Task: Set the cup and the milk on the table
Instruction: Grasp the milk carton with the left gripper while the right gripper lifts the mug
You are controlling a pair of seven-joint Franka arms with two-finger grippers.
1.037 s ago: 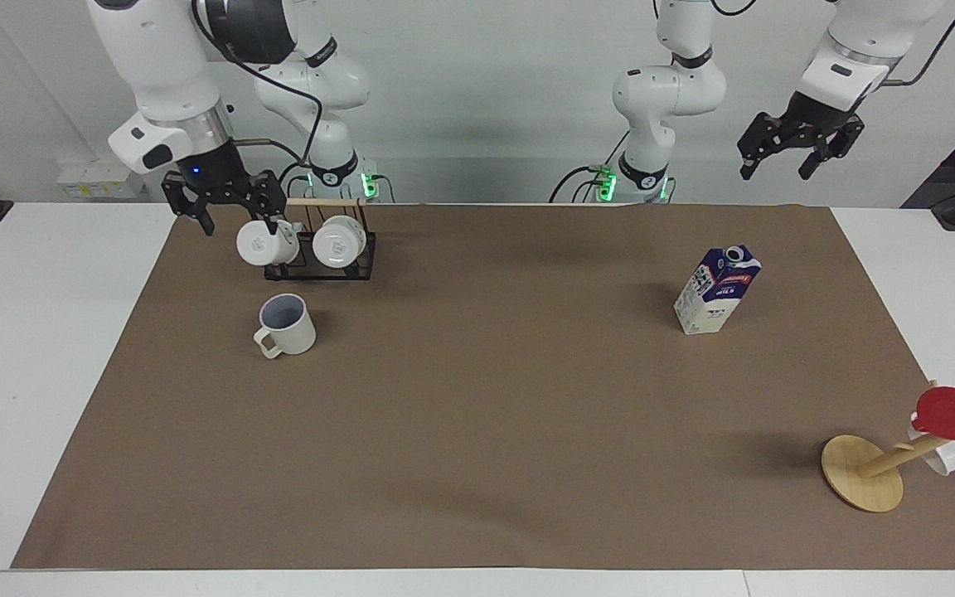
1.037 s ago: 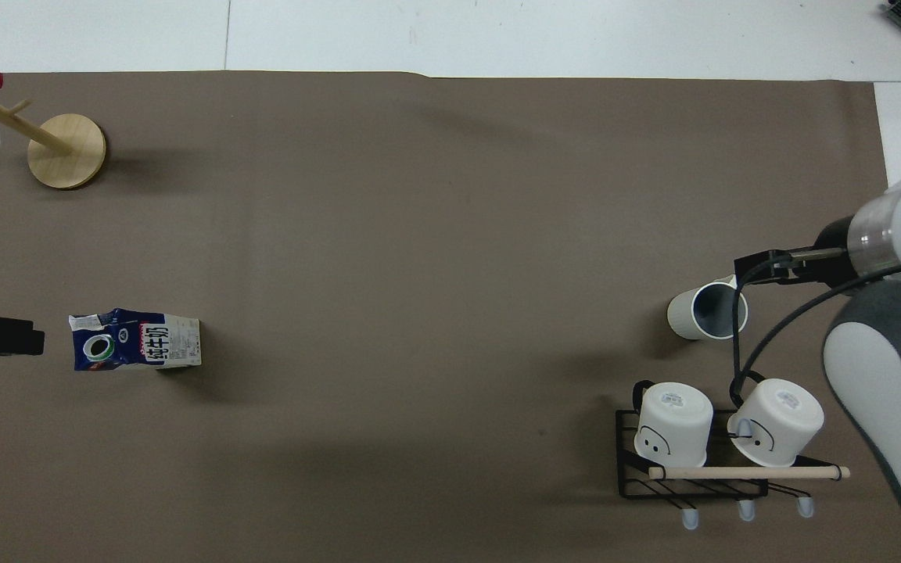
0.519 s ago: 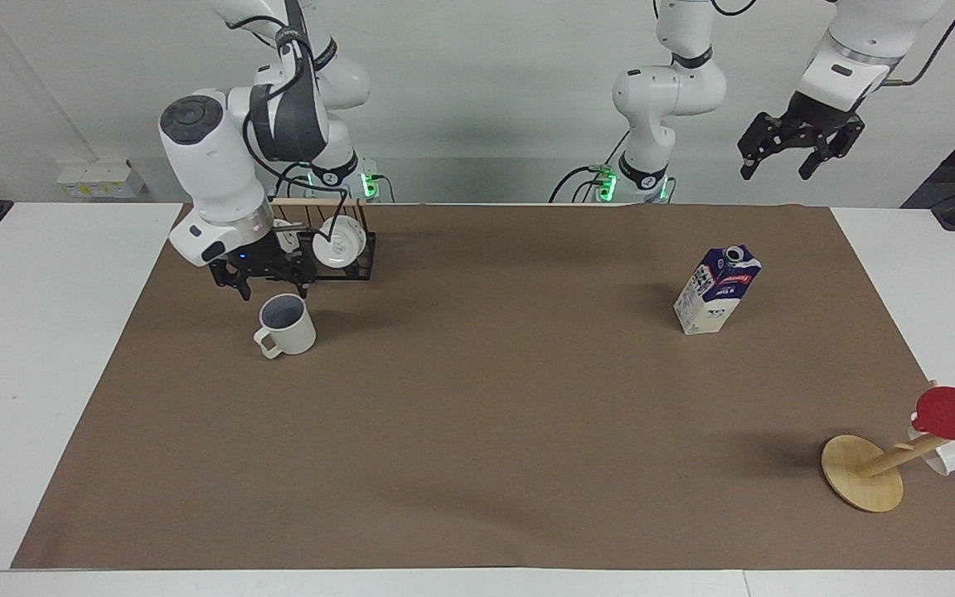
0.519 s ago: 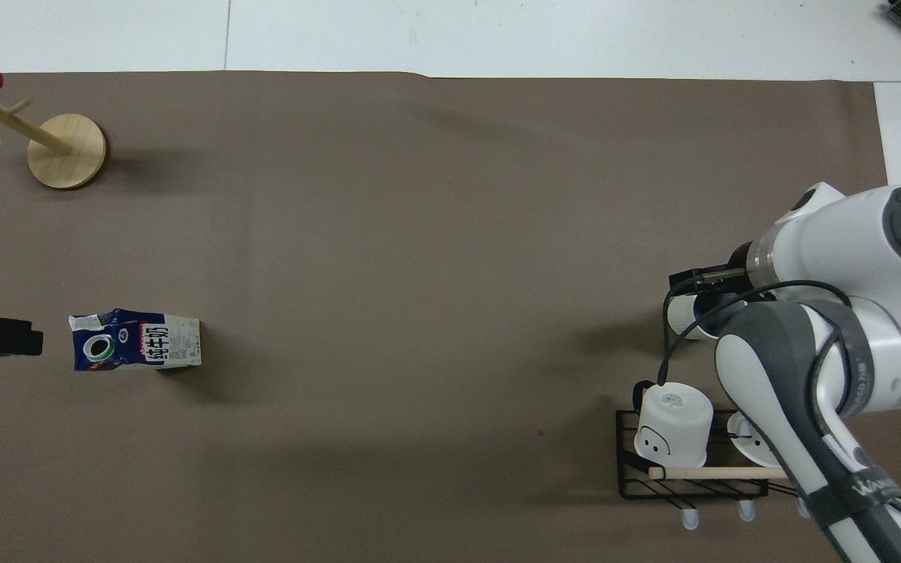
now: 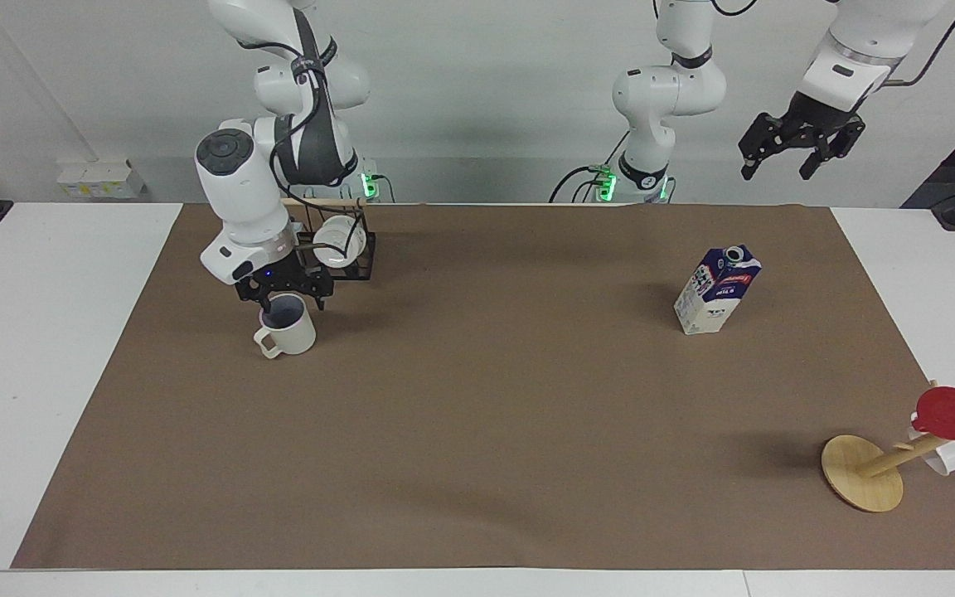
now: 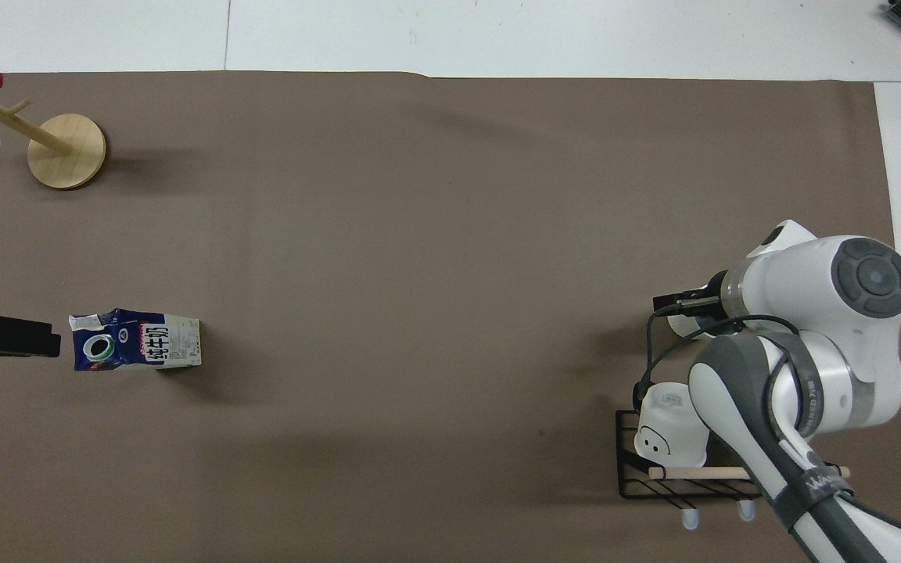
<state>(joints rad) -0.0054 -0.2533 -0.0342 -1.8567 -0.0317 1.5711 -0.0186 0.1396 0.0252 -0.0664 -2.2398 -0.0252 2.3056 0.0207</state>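
Lowered since a second ago, our right tool [image 5: 285, 297] sits spread at the cup's [image 5: 288, 328] rim on the table [image 5: 477, 431]; left tool [image 5: 801, 148] waits spread above the milk [image 5: 718, 289].

A: What sort of place was it?
B: Robotics lab, prob. Two white arms were bolted at one edge of a wide white table [image 5: 46, 348], w/ cables and green status lights at their bases.
A: Anything homely?
B: Only props: a brown mat [image 5: 477, 414], a wire mug rack [image 5: 345, 261], a wooden cup stand [image 5: 863, 483]. Bare grey-white wall, w/ what looked like socket boxes [image 5: 100, 176], though too small to be sure.
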